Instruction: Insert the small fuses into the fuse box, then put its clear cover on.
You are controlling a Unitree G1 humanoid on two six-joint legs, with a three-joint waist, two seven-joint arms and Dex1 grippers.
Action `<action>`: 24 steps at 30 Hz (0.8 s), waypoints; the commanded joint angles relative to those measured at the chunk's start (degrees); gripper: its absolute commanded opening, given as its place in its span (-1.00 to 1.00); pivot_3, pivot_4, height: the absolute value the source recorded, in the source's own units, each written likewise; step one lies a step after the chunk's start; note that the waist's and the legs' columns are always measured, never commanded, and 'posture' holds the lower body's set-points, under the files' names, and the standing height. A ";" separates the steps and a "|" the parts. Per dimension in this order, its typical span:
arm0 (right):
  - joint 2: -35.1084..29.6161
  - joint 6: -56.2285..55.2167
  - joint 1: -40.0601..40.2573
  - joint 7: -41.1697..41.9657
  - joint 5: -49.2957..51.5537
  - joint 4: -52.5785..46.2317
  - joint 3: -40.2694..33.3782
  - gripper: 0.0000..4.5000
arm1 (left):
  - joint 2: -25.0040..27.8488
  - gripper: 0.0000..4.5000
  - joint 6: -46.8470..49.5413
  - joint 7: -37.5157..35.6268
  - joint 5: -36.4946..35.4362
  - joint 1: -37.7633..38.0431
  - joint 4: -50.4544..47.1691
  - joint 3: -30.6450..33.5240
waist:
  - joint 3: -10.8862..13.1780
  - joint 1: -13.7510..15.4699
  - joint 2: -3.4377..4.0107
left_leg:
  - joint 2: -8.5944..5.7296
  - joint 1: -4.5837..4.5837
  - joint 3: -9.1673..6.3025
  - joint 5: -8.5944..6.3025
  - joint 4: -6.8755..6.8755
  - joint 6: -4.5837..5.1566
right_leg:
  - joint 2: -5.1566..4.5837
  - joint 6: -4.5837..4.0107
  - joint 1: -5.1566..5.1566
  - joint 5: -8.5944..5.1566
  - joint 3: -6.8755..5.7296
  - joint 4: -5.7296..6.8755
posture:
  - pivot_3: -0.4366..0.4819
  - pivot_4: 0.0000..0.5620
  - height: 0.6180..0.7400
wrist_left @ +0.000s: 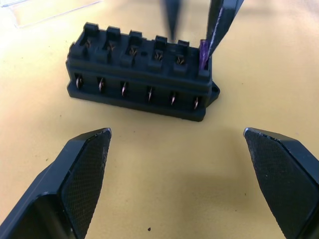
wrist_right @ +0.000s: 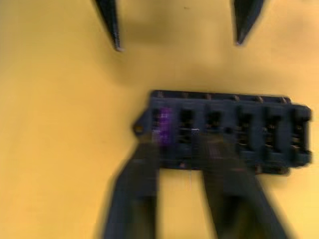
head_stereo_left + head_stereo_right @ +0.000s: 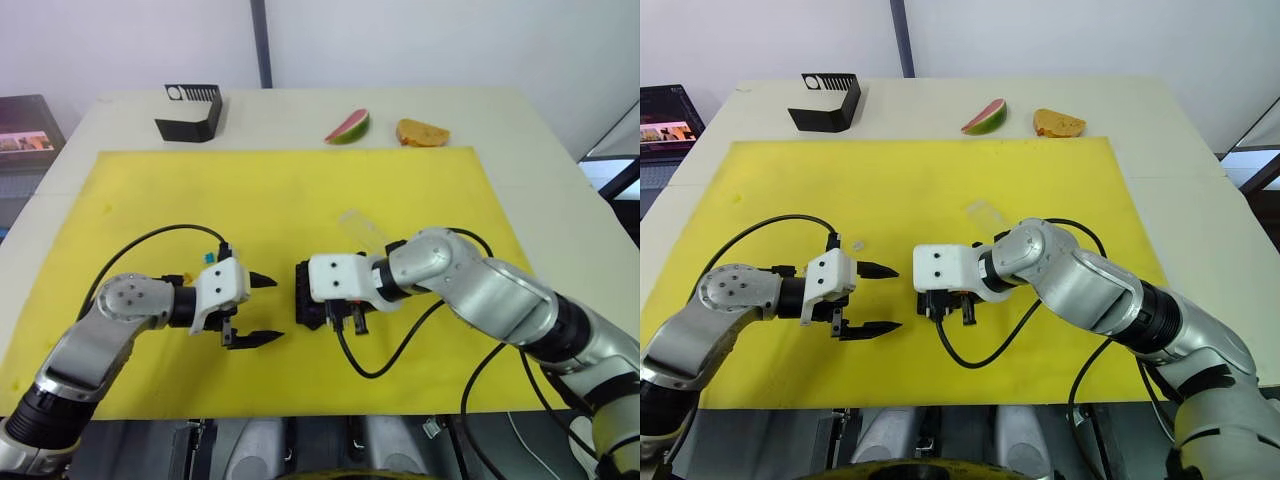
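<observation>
I have the fuse box (image 1: 142, 82) sitting on the yellow mat (image 3: 300, 190) near the middle of the desk (image 3: 520, 110), between my two arms. My right claw (image 1: 192, 30) is over the box from the far side, its two black fingers pointing down at the end slot, where a purple fuse (image 1: 203, 54) stands partly in the box, touching one fingertip. From what I see in the left wrist view there is a gap between those two fingers, and only one meets the fuse, so I read this claw as released rather than clenched. In the right wrist view the purple fuse sits in the end slot of the row and the other slots look dark, though that view is blurred. My left claw (image 3: 262, 310) hovers low over the mat just beside the box, its fingers spread wide and holding nothing, pointing toward the box's long side. The clear cover (image 3: 362, 230) lies flat on the mat just behind the box, close to my right arm. A few small coloured fuses (image 3: 207, 256) lie on the mat by my left wrist, too tiny to count. Well apart, at the far edge of the desk, I see a black bracket (image 3: 190, 112), a watermelon slice (image 3: 348, 127) and a piece of bread (image 3: 421, 132).
</observation>
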 commanded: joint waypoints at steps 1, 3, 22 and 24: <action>1.28 0.86 -0.74 0.43 1.00 0.96 -1.27 -0.12 | 0.10 1.00 -1.13 0.11 0.07 -1.17 -0.42 0.53 | 0.00 -0.01 0.00 | 0.00 0.00 0.00 0.00 0.00 0.00 | 0.00 0.00 0.00 0.00 0.00 0.00 | -0.05 -0.47 1.00; 2.41 2.16 -1.46 1.09 2.62 1.85 -3.07 -0.12 | 0.13 1.00 -1.17 0.11 0.10 -1.25 -0.29 0.57 | 0.00 -0.01 0.00 | 0.00 0.00 0.00 0.00 0.00 0.00 | 0.00 0.00 0.00 0.00 0.00 0.00 | -0.05 -0.47 1.00; 4.24 -4.82 5.48 3.01 12.80 3.68 -17.15 -0.46 | 0.04 1.00 -1.63 0.69 0.15 -1.33 0.29 0.74 | 0.00 0.02 -0.01 | 0.00 -0.02 0.00 0.00 -0.01 0.00 | 0.00 0.00 -0.01 0.00 0.01 -0.01 | -0.05 -0.47 1.00; 5.28 -5.40 7.59 2.56 13.93 3.89 -18.32 -0.86 | 0.08 1.00 -1.64 0.66 0.08 -1.40 0.37 0.74 | 0.00 0.07 0.00 | 0.00 -0.02 -0.01 0.00 -0.01 0.00 | 0.00 0.00 -0.01 0.00 0.01 -0.01 | -0.05 -0.47 1.00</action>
